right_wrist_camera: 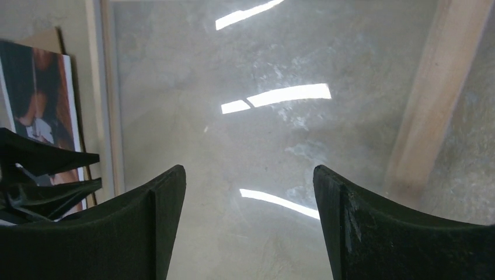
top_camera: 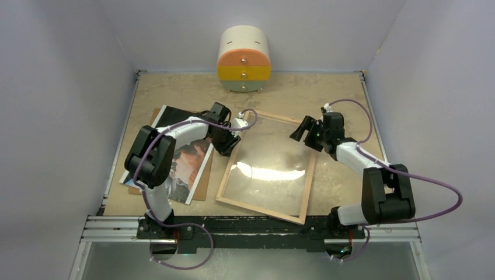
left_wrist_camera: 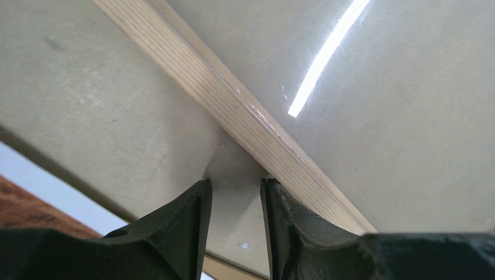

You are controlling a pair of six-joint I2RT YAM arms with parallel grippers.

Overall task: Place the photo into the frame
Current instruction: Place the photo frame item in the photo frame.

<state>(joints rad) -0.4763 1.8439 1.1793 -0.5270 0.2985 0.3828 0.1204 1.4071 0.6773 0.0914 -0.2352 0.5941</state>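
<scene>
Pale-wood frame (top_camera: 260, 210); orange-black photo (top_camera: 191, 165)

Walls (top_camera: 58, 87): plain white | table (top_camera: 175, 93): mottled beige | rear: round cabinet (top_camera: 244, 60), orange, yellow, green drawers | light: bright overhead

There are no words or numbers to read here. The photo (top_camera: 195, 160) shows only a dark picture. The frame (top_camera: 262, 209) and the round drawer box (top_camera: 244, 60) show no writing.
</scene>
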